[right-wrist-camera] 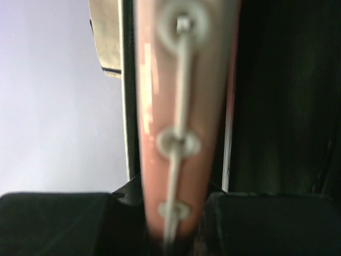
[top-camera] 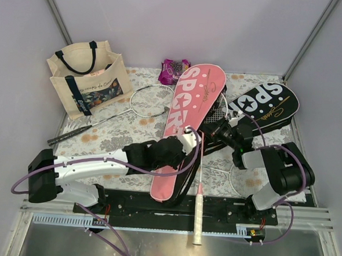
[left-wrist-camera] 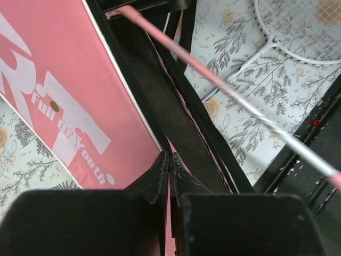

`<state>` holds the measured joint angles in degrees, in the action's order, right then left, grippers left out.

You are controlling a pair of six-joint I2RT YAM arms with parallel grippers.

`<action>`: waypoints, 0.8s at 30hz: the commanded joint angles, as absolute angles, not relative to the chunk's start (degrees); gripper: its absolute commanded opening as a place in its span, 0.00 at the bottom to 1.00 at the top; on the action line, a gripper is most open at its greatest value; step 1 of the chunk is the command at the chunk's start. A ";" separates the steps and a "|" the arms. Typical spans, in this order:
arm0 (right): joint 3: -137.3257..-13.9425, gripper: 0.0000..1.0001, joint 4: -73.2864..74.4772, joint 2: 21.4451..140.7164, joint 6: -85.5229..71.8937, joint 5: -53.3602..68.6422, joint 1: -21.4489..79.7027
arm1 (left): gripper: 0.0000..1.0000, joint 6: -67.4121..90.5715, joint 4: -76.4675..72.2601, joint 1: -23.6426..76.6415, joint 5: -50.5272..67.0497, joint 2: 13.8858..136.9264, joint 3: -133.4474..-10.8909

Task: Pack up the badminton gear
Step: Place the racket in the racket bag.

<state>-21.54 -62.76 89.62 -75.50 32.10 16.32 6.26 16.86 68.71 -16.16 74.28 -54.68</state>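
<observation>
L gripper (top-camera: 186,141) was pinched nearly shut on the black zip edge of the pink cover (top-camera: 190,103), about mid-length on its right side. In the left wrist view the flap ran up between the fingers (left-wrist-camera: 154,176) w/ barely a gap. R gripper (top-camera: 216,131) was clamped narrow on the rim of the pink-shafted racket (top-camera: 198,217); the right wrist view showed pink frame and string grommets between the pads, blurred but readable. Pink cover lay mid-table, long axis from near edge toward far edge, wide end leaning to the far-right, narrow end by the near edge. Racket lay just right of it and almost parallel: white grip overhanging the near edge, shaft running up the table, strung head beside the cover's right edge, between it and the black cover (top-camera: 265,105) at the far-right corner. Key relation: cover's open side sat immediately left of the racket head. L arm had that side, R arm had the head, and the grippers were near each other, not touching. By my read, the next move needed the head pushed left & toward the far edge into the mouth, axis kept in line w/ the cover. L arm was stretched low from the near-left corner to centre, forearm almost flat. R arm was folded tight, elbow out toward the right edge, wrist turned back to centre. Couldn't tell how much of the head was inside.
</observation>
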 commanded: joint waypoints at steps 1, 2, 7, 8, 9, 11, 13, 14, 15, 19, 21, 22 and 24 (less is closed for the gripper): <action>-28.20 0.00 -74.18 95.35 -74.53 27.08 18.19 | 0.00 9.05 12.66 68.55 -12.83 70.23 -53.97; -29.34 0.00 -74.09 96.67 -74.53 26.37 18.54 | 0.00 9.66 12.48 68.55 -12.40 69.96 -53.79; -34.62 0.00 -72.69 102.56 -71.99 24.00 19.42 | 0.00 11.77 10.81 68.55 -10.46 68.82 -52.12; -35.59 0.00 -72.08 103.35 -71.29 23.99 19.42 | 0.00 11.95 10.81 68.55 -10.46 68.47 -52.03; -36.47 0.00 -71.81 104.06 -70.67 23.91 19.51 | 0.00 12.21 10.81 68.55 -10.11 68.38 -51.86; -38.22 0.00 -70.15 104.76 -69.18 23.38 19.86 | 0.00 12.57 10.37 68.55 -9.67 68.12 -51.33; -39.55 0.00 -68.30 105.03 -67.42 22.07 20.13 | 0.00 13.01 10.20 68.55 -9.23 68.12 -50.98; -40.16 0.00 -67.25 105.29 -66.72 21.19 20.30 | 0.00 13.18 10.20 68.55 -8.97 68.03 -50.89; -40.86 0.00 -66.28 105.64 -66.54 20.57 20.39 | 0.00 13.53 10.11 68.55 -8.70 68.11 -50.80; -43.76 0.00 -65.22 108.19 -66.18 17.76 21.18 | 0.00 15.03 9.58 68.55 -7.56 67.41 -50.54; -45.26 0.00 -64.86 109.51 -65.92 16.18 21.79 | 0.00 15.73 9.14 68.55 -6.86 66.80 -50.45; -46.13 0.00 -64.52 110.38 -65.57 15.65 22.23 | 0.00 16.17 8.88 68.55 -6.59 66.54 -50.45; -48.15 0.00 -63.29 111.61 -64.87 14.94 22.94 | 0.00 16.61 8.96 68.55 -6.33 65.92 -50.45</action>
